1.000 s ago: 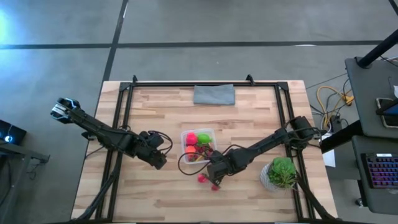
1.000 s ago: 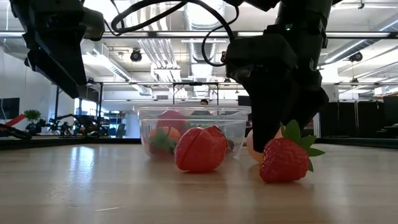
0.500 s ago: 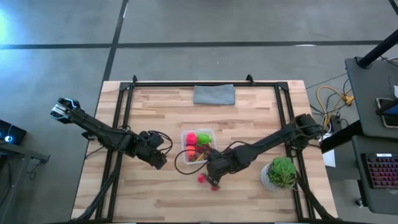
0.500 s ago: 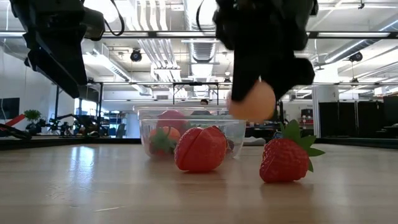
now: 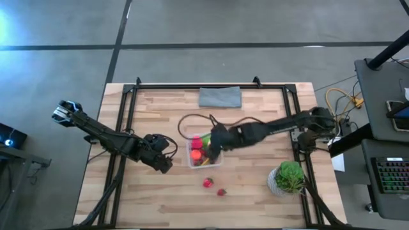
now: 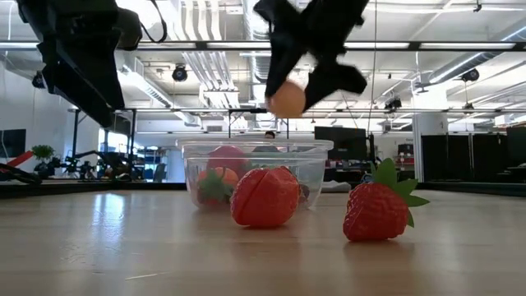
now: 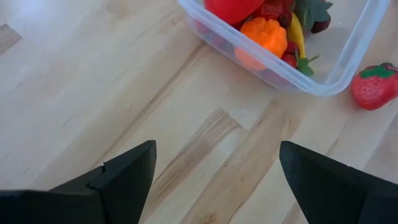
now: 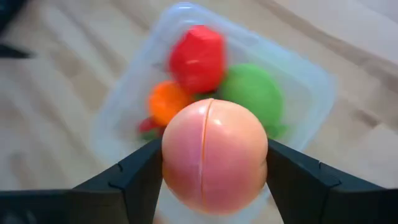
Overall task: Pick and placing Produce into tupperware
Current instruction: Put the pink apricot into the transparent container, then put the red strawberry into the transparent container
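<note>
high view: the right tool sits over the clear tupperware at frame centre, hiding much of it; what it carries cannot be made out here. two red pieces lie on the wooden surface below the box, a red piece and a strawberry just right of it. the left tool waits left of the box.

low view: the right tool, upper centre, grips a peach ball above the tupperware rim. strawberry at lower right and a rounder red piece at centre stand in front of the box; its contents blur through the wall.

left wrist view: the left tool's fingers are spread wide with nothing between them. the box is cut off at the upper right; an orange piece shows inside.

right wrist view: fingers closed on the peach's sides, across its seam. below it lie red, orange and green pieces. the peach looks like light, hard, smooth plastic, likely slippery; a hold across its widest part seems safest.
</note>
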